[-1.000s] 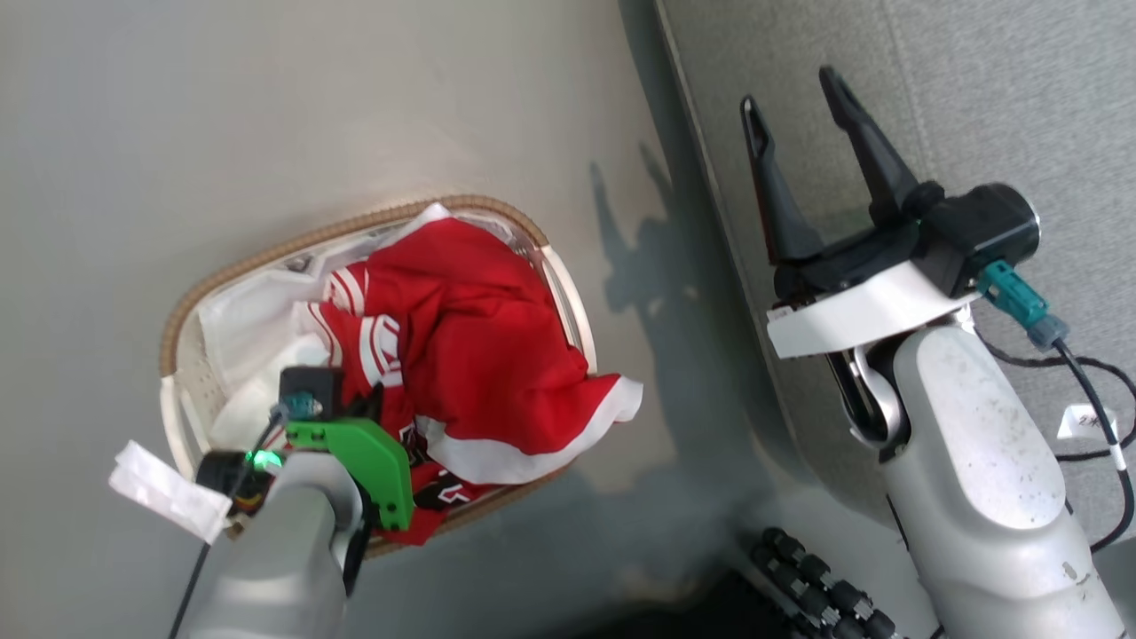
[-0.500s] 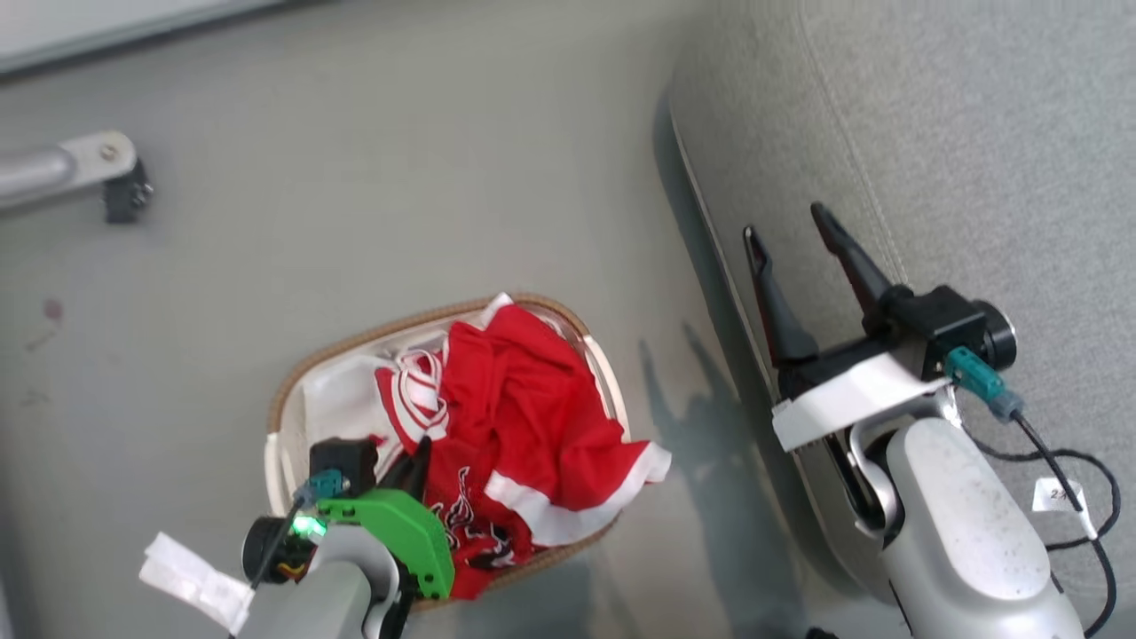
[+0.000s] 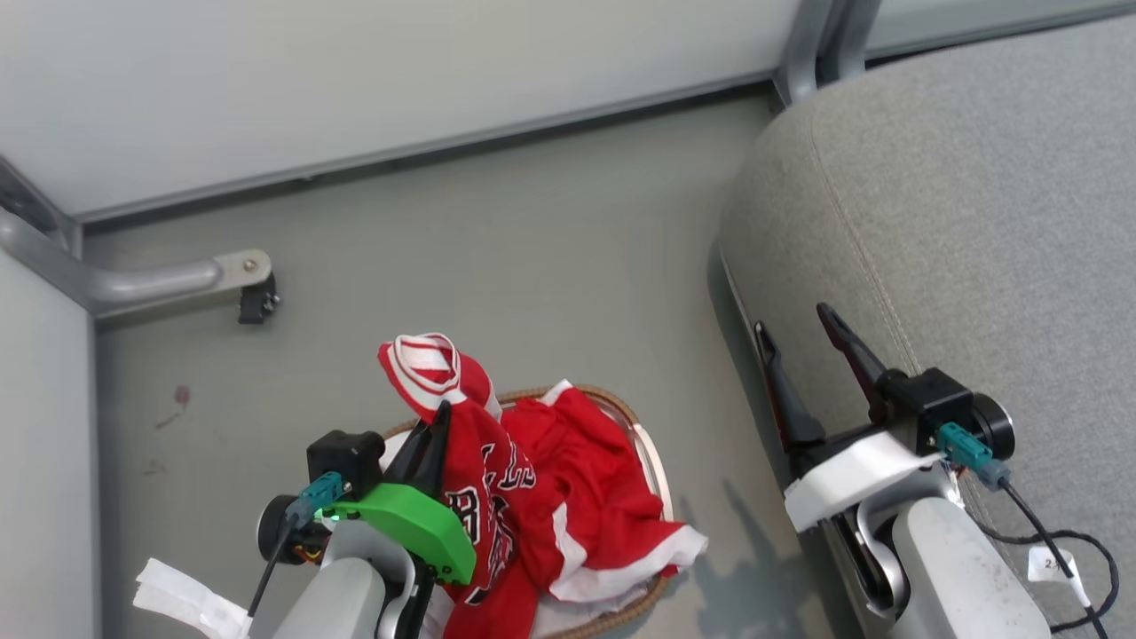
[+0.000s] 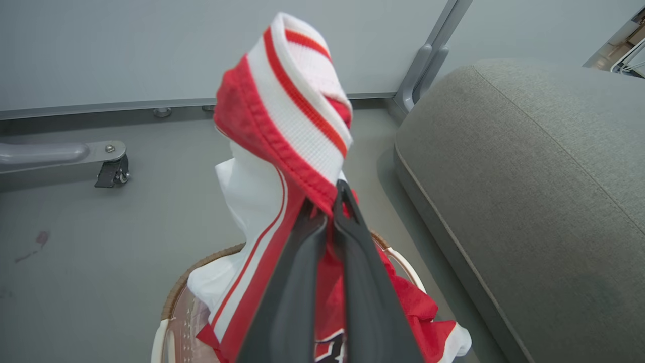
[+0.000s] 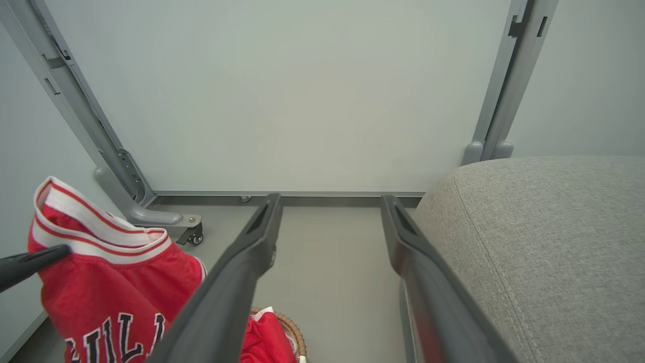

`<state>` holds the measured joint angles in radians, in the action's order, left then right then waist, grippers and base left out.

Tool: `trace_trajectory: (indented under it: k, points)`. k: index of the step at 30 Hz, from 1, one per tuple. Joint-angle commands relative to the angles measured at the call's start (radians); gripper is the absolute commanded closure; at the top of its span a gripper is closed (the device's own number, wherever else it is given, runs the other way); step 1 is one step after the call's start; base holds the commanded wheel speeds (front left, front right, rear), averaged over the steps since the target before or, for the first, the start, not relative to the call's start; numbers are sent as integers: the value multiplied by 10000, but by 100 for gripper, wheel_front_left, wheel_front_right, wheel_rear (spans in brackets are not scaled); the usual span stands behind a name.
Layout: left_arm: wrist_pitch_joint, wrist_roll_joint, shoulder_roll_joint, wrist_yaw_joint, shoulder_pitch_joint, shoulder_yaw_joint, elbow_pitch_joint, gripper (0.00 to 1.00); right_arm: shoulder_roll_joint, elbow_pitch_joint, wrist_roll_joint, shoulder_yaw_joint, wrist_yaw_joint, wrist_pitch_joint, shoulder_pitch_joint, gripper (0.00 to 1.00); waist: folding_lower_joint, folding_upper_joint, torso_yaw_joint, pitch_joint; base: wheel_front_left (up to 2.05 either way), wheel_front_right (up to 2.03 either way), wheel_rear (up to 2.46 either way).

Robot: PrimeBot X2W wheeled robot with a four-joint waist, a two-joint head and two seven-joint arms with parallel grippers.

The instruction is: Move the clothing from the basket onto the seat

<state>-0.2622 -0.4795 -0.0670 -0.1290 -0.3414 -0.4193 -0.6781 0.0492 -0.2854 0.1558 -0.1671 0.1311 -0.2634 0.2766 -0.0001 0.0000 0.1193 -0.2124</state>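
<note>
My left gripper [image 3: 441,414] is shut on a red jersey [image 3: 484,479] with white striped trim, lifted above the basket [image 3: 652,457]. In the left wrist view its fingers [image 4: 337,201] pinch the fabric just under the striped collar [image 4: 302,91], and the rest hangs down into the basket [image 4: 174,302]. More red clothing [image 3: 612,506] lies in the basket, one white-trimmed edge draped over the rim. My right gripper [image 3: 794,319] stands open with nothing in it, by the edge of the grey couch [image 3: 976,222]. The right wrist view shows the lifted jersey [image 5: 111,282] at its left and the couch [image 5: 544,242] at its right.
The basket stands on a grey floor [image 3: 497,248] left of the couch. A pale wall panel [image 3: 355,71] with metal posts runs along the back. A grey metal foot with a black caster [image 3: 253,297] juts out at the left.
The head camera has tilted up, so the wall and more of the couch show. My left gripper has risen, pulling a jersey up out of the basket. My right gripper stays open.
</note>
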Motion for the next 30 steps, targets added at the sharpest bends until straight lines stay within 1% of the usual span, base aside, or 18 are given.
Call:
trace_trajectory:
  k: [1, 9, 16, 19, 22, 27, 28, 30]
  points:
    - [-41, 141, 37, -29, 186, 64, 275, 100, 43, -57, 29, 17, -8, -20, -243, 0, 1, 0, -451, 780, 0, 0, 0]
    - [-40, 313, 83, -29, 133, 45, 1788, 100, 45, -230, 85, -99, -7, -20, -805, 0, 1, 0, -567, 1508, 0, 0, 0]
    - [-40, 385, 123, -29, -152, 70, 2276, 100, 43, -322, 139, -369, -8, -20, -1062, 0, 1, 0, -600, 1856, 0, 0, 0]
    - [-40, 348, 130, -29, -289, -30, 2402, 100, 46, -384, 67, -655, -7, -20, -1117, 0, 1, 0, -654, 1923, 0, 0, 0]
    - [-40, 298, 139, -29, -427, -140, 2469, 100, 120, -428, 76, -1100, -7, -20, -1142, 0, 1, 0, -742, 1945, 0, 0, 0]
    - [-40, 156, 150, -29, -734, -500, 2631, 100, 247, -565, 367, -2533, -8, -20, -757, 0, 1, 0, -967, 1932, 0, 0, 0]
    - [-40, 73, 153, -29, -844, -660, 2709, 100, 248, -654, 470, -3013, -7, -22, -533, 0, 1, 0, -1059, 1911, 0, 0, 0]
    - [-41, -10, 149, -29, -968, -856, 2763, 100, 226, -831, 560, -3428, -8, -20, -284, 0, 1, 0, -1170, 1885, 0, 0, 0]
